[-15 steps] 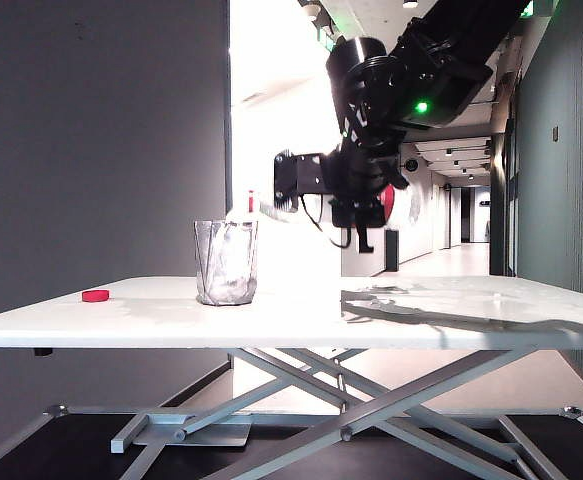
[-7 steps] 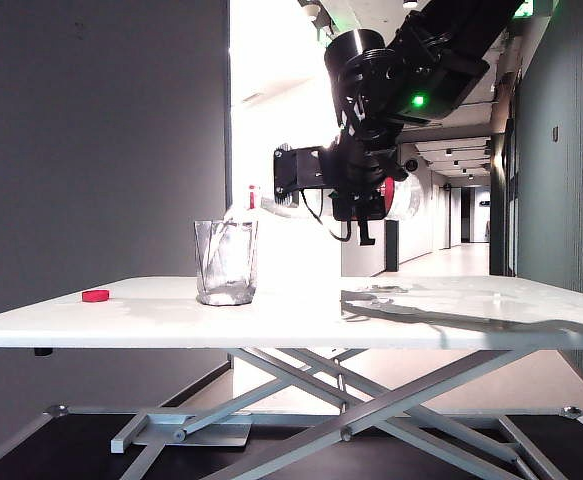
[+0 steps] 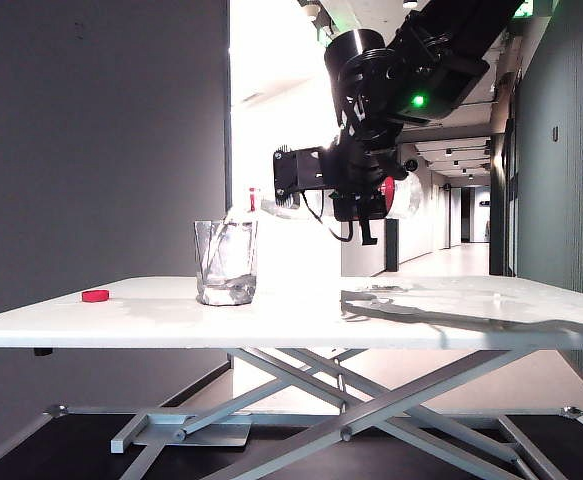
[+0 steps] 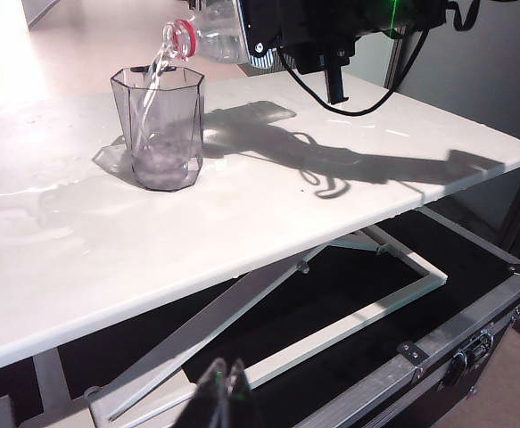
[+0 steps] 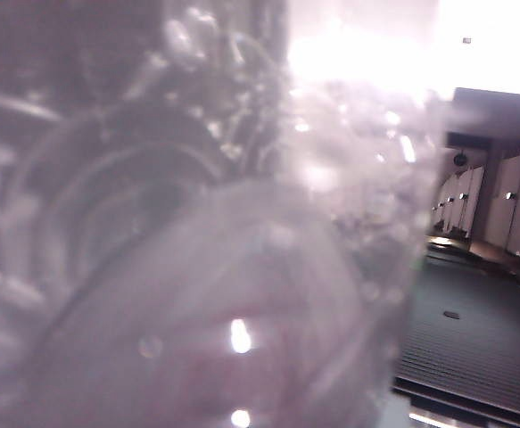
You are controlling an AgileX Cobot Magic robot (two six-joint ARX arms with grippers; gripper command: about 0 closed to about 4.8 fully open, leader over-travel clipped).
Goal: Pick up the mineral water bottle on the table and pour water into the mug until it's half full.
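While the right gripper (image 3: 356, 190) clamps the tilted mineral water bottle (image 4: 213, 25) over the mug (image 4: 160, 127), pour gently; left gripper (image 4: 224, 392), parked low, looks shut.

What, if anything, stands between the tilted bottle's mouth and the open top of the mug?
Nothing visible does. The right gripper holds the mineral water bottle tilted, its mouth just above the mug rim, and water streams into it. The left gripper stays away.
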